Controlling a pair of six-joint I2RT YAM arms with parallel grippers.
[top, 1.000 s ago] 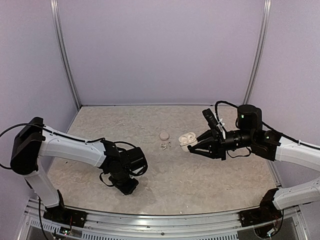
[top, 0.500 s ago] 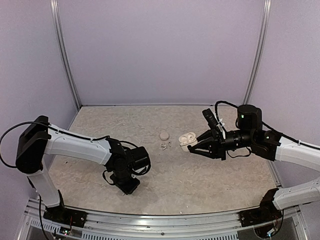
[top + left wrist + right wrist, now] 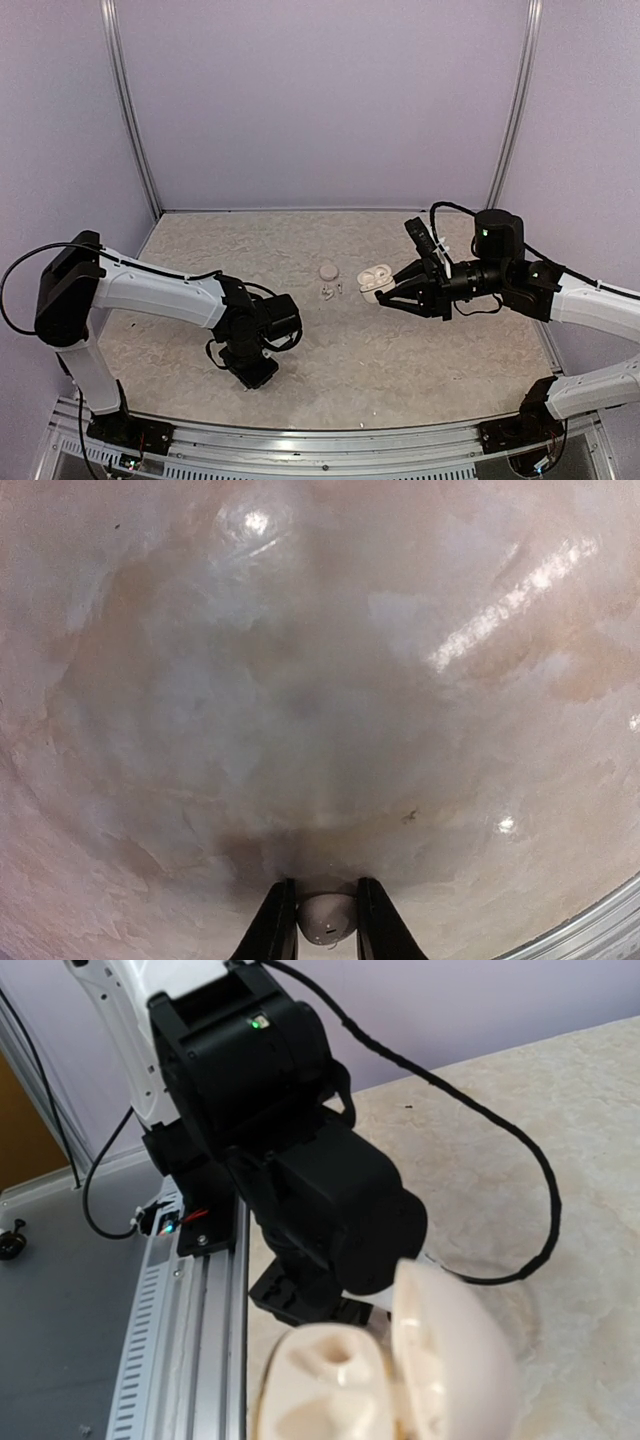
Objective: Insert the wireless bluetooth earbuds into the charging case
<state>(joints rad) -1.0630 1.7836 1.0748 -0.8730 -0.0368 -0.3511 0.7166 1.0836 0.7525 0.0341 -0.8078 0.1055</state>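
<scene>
Currently the right gripper (image 3: pixel 386 284) is clamping the open charging case (image 3: pixel 400 1360), its visible well empty. The wireless bluetooth earbuds (image 3: pixel 327 292) are lying on the table (image 3: pixel 430 350) near a round puck (image 3: pixel 327 271). Left gripper (image 3: pixel 327 900) grip: cannot tell.

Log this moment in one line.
right gripper: shut on open charging case | left gripper: low over table, grip unclear | earbuds: on table, not inserted
</scene>
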